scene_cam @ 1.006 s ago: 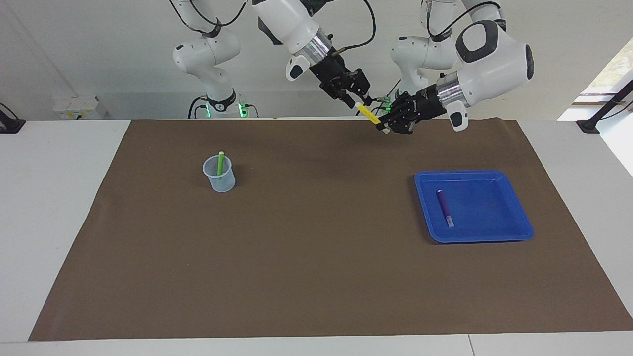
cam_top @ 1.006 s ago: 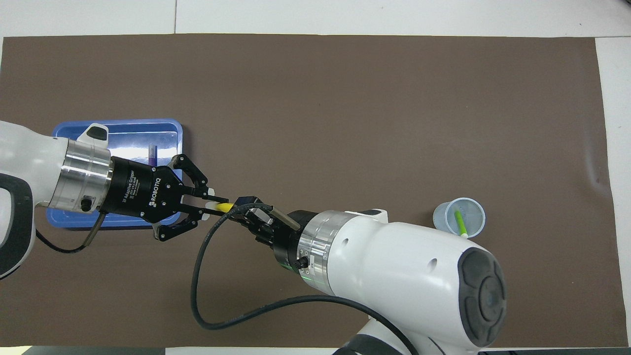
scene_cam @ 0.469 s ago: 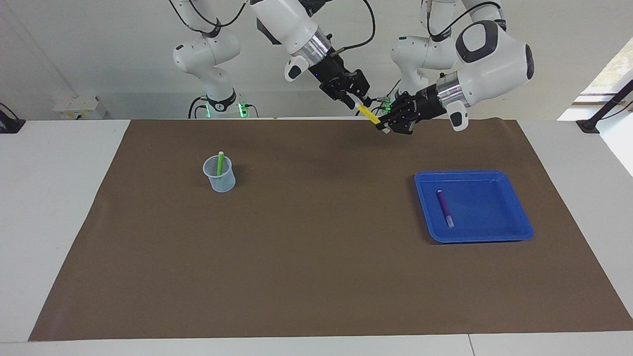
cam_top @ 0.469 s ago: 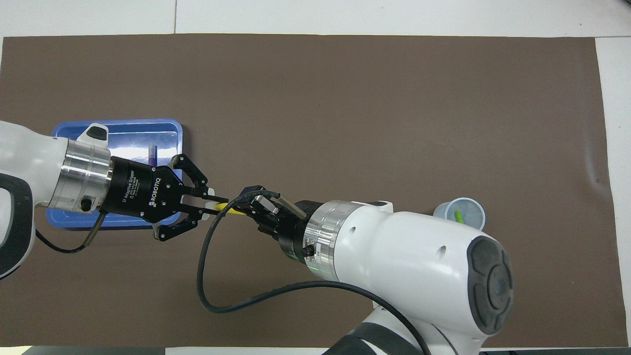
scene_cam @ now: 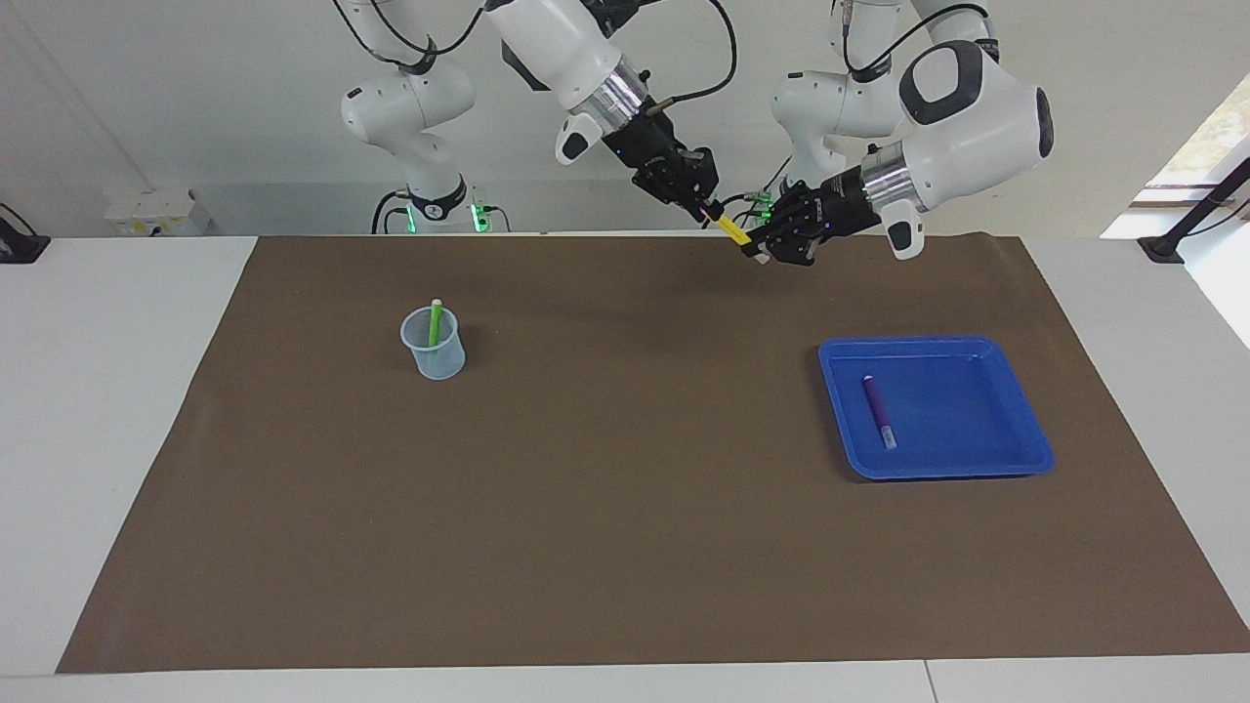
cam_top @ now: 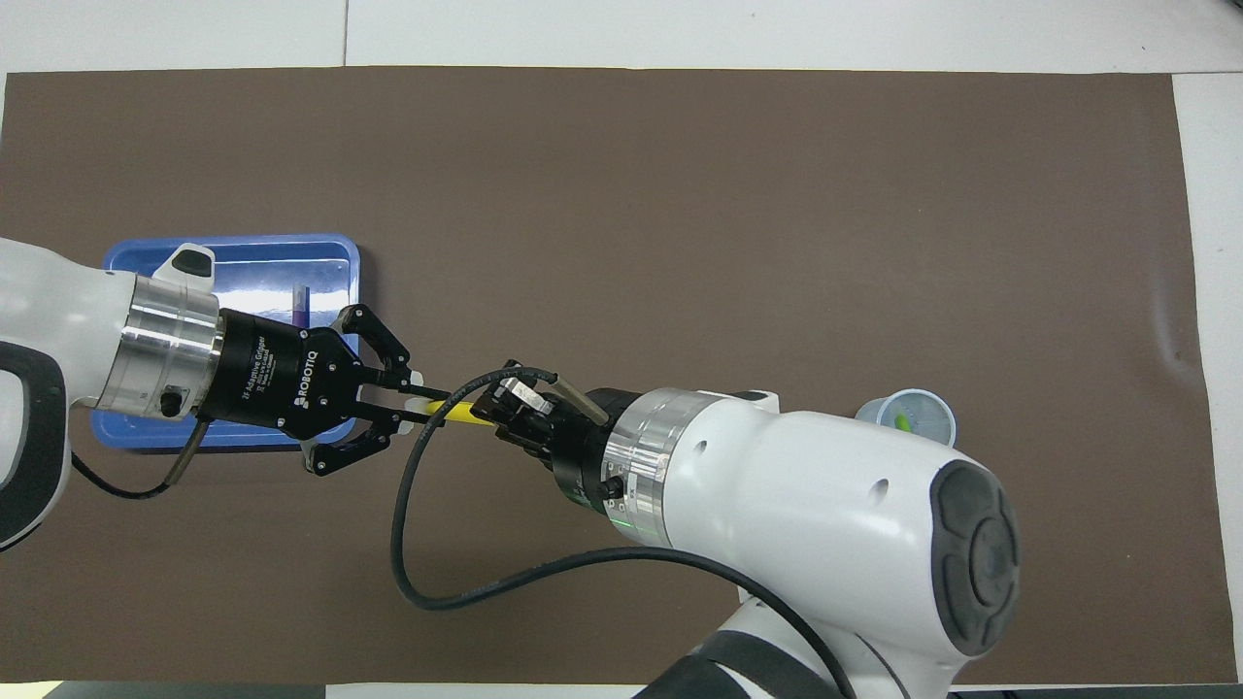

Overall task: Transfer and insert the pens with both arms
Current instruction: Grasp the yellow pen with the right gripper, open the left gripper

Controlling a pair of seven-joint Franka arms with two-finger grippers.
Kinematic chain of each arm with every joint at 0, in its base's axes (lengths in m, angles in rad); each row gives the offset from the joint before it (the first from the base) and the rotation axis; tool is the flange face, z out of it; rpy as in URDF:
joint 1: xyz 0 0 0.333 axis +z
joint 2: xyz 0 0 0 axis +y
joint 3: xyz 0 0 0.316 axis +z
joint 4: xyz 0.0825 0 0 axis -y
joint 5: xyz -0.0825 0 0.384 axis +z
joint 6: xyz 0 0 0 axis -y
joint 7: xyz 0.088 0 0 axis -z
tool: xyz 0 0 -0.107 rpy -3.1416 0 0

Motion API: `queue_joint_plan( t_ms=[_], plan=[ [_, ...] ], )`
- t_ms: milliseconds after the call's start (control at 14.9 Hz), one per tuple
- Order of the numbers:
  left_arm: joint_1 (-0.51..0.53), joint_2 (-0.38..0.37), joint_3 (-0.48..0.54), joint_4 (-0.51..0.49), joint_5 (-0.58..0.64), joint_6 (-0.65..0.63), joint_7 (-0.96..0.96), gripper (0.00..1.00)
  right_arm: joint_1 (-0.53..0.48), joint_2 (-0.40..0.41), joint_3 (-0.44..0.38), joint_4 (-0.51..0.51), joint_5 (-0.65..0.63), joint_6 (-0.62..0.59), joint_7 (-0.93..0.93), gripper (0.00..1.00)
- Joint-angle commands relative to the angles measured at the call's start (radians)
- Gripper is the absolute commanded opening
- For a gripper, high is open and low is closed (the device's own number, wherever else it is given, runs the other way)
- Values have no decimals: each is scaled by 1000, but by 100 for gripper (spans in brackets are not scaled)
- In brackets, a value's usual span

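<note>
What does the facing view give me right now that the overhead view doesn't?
Facing only: the purple pen lies clear in the tray, and the green pen stands in the cup. Overhead only: the left arm covers part of the tray, the right arm part of the cup. Both: the left pincer and right pincer each shut on an end of the yellow pen.

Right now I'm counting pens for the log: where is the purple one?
The purple pen lies flat in the blue tray, toward the left arm's end of the table, in the part of the tray that faces the table's middle.
</note>
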Motion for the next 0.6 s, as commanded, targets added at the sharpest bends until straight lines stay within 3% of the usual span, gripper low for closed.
queue_joint_plan(
  t_ms=[0, 268, 335, 536],
  plan=[
    [-3, -34, 5, -34, -26, 22, -9, 0, -9, 10, 7, 7, -16, 0, -12, 10],
    [-3, -35, 5, -33, -28, 24, -3, 0, -15, 10, 7, 7, -16, -9, -13, 10],
    [-3, -34, 6, -28, -28, 28, -12, 99, -15, 10, 7, 7, -16, -14, -15, 10],
    [-3, -38, 6, -30, -30, 27, -10, 100, -25, 7, 5, 10, -16, -60, -45, 10]
  ],
)
